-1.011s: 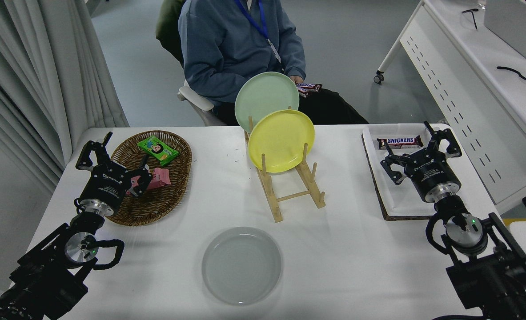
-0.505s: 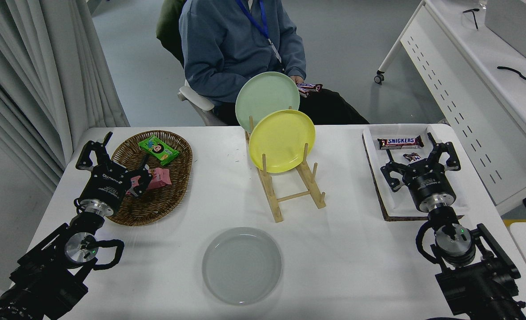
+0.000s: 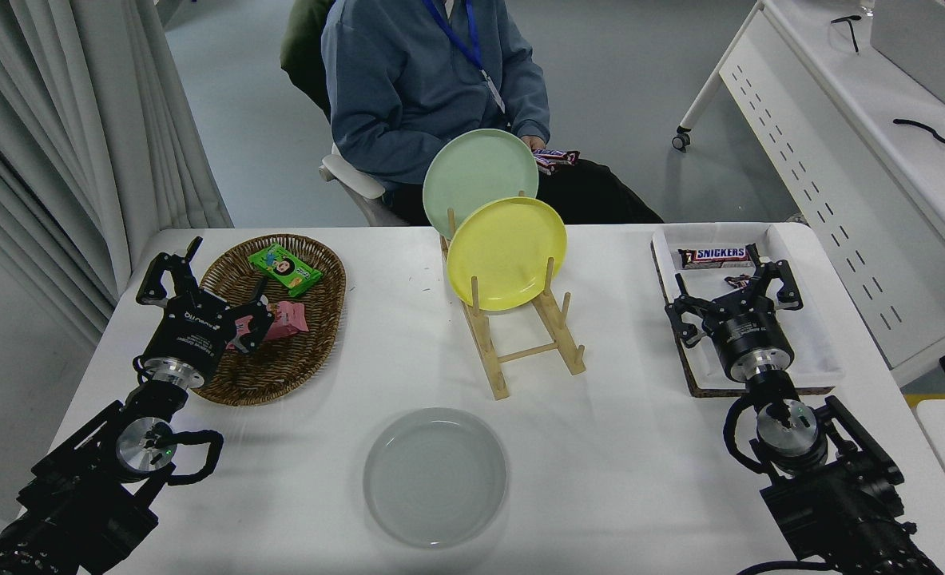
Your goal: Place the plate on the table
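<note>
The light-grey plate (image 3: 435, 477) lies flat on the white table (image 3: 616, 447) near its front edge, in the middle. My right gripper (image 3: 732, 300) is open and empty, hovering over the left part of the white tray (image 3: 808, 351), far to the right of the plate. My left gripper (image 3: 200, 287) is parked at the lower left, open and empty, over the wicker basket (image 3: 312, 351).
A wooden rack (image 3: 528, 351) behind the plate holds a yellow plate (image 3: 506, 252) and a pale green plate (image 3: 472, 168) upright. The tray holds a Snickers bar (image 3: 716, 255). The basket holds snack packets (image 3: 283, 268). A person (image 3: 432, 80) sits at the far side.
My right arm has come down a little over the tray, its gripper still open. The grey plate and the left arm have not moved.
</note>
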Tool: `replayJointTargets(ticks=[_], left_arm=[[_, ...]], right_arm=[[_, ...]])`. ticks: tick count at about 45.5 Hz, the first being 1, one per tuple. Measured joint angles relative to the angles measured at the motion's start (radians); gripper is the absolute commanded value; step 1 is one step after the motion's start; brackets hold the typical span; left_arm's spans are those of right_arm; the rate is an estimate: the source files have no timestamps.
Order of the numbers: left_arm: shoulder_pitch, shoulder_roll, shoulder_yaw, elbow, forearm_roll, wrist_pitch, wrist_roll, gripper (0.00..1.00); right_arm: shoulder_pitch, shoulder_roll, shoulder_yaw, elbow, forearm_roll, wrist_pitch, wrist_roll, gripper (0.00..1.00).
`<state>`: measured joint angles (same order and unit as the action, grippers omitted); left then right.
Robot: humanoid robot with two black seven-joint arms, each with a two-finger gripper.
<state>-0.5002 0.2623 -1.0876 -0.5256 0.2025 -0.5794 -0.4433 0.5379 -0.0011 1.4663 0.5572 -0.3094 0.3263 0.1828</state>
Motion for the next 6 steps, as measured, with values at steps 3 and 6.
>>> replayJointTargets(ticks=[3, 6], left_arm=[[0.000, 0.000, 0.000, 0.000, 0.000, 0.000, 0.000, 1.00], [0.000, 0.000, 0.000, 0.000, 0.000, 0.000, 0.000, 1.00]], right_arm=[[0.003, 0.000, -0.006, -0.001, 0.001, 0.001, 0.001, 1.00], [0.007, 0.001, -0.010, -0.002, 0.001, 0.002, 0.002, 1.00]])
